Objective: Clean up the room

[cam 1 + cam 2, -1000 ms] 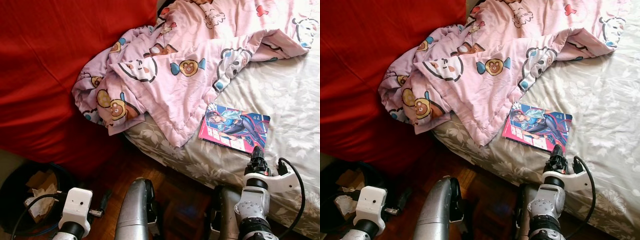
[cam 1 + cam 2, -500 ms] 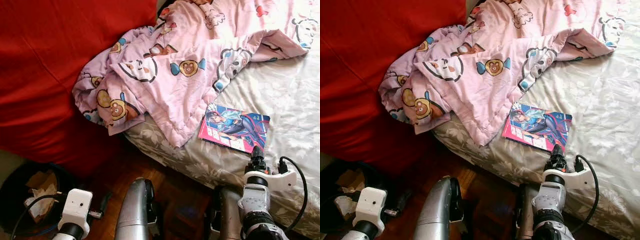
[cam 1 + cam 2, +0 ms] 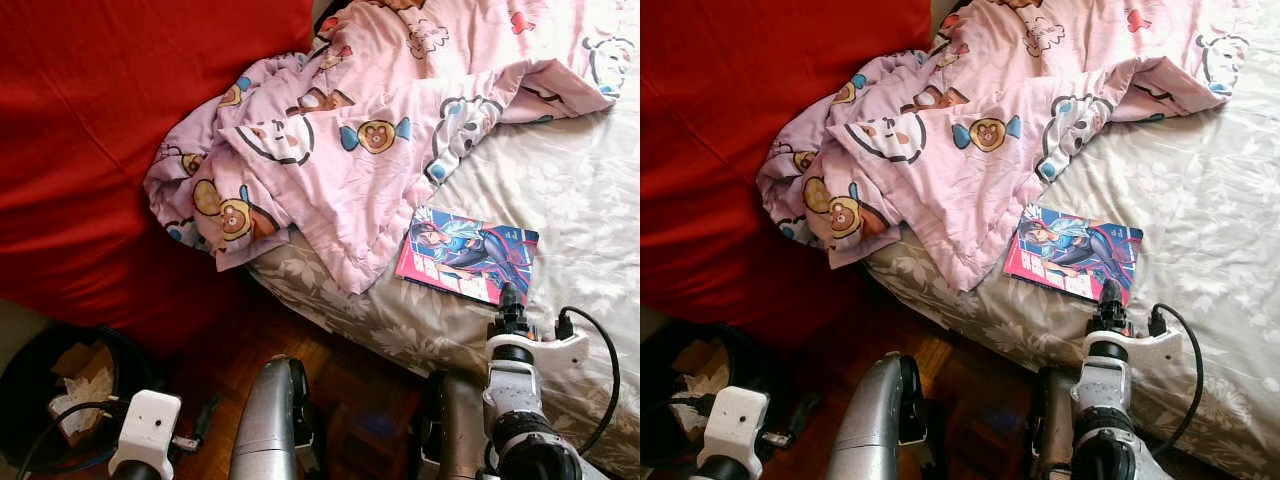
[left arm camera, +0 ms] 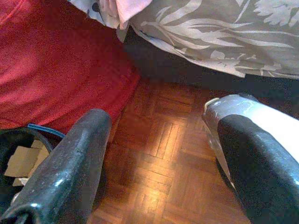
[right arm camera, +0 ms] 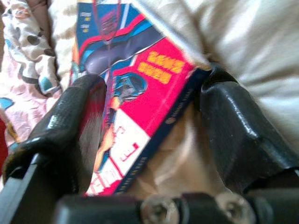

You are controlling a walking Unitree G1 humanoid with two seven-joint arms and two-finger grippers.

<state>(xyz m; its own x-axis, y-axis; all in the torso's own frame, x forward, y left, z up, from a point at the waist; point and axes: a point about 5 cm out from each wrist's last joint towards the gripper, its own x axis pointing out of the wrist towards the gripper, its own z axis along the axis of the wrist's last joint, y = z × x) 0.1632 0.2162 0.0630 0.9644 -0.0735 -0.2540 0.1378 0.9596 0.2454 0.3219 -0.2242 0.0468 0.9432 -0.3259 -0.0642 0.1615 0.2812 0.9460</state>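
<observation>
The comic book [image 3: 468, 256] on the bed [image 3: 585, 190] is straddled at its 6 o'clock edge by the wide-open right gripper [image 5: 149, 121] (not clamped yet); left gripper [image 4: 163, 154] is hung wide too.

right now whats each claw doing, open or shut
Left claw: open, holding nothing, high over the wood floor.
Right claw: open at the comic book's near edge, not gripping it yet.

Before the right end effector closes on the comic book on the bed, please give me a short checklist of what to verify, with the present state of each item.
1. Right end effector open: ok.
2. Comic book lying flat on the bed sheet: ok.
3. Book's near edge between the fingers in the right wrist view: ok.
4. Pink blanket off the book: not ok, its edge reaches the far corner.
5. Lower finger under the book: cannot tell.
6. Left end effector idle over the wooden floor: ok.
</observation>
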